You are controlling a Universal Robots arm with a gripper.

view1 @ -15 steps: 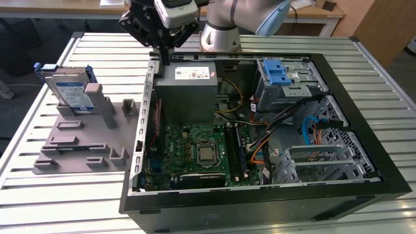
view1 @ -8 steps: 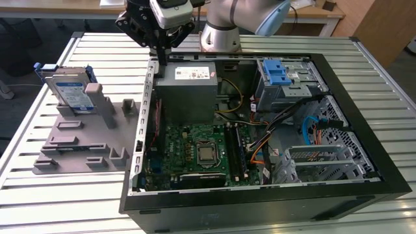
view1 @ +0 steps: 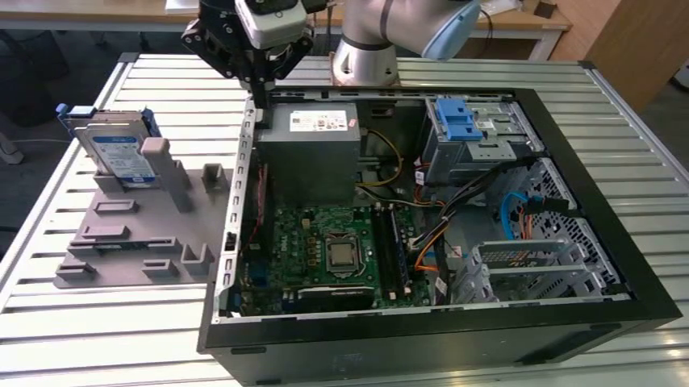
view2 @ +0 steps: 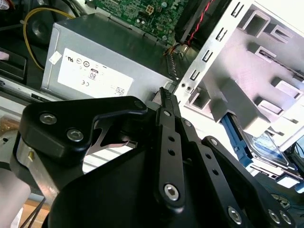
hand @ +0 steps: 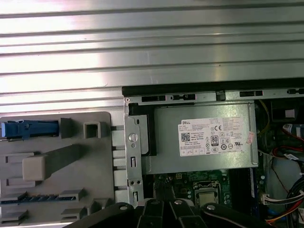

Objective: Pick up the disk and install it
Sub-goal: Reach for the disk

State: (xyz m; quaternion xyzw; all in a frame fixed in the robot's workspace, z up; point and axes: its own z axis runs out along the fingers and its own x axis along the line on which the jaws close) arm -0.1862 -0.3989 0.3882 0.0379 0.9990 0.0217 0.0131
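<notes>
In the exterior view I, the gripper [view1: 258, 101], hang over the side wall of the open computer case [view1: 431, 343] on the exterior view's left. My jaws are pressed together with nothing between them, and the arm above me is cut off by the frame. The disk [view1: 116, 153] stands on edge in the grey fixture [view1: 140, 234] on the slatted table [view1: 161, 81]. It is well apart from me toward the exterior view's left, and one of the fixture's posts covers part of its label. Inside the case, the grey metal box [view1: 312, 153] lies just below my tips and the silver cage [view1: 469, 129] with its blue latch sits toward the exterior view's right. Cables [view1: 431, 234] cross beside the motherboard [view1: 323, 242]. In the second wrist view my own black links hide much of the scene, and the disk [view2: 263, 148] is a sliver of blue rail and label behind the fixture's pale ribs. In the first wrist view my fingers [hand: 164, 211] are cut off at the frame's edge. The disk [hand: 28, 128] is seen edge-on as a blue strip in the fixture, and the grey metal box lies just inside the case wall.
</notes>
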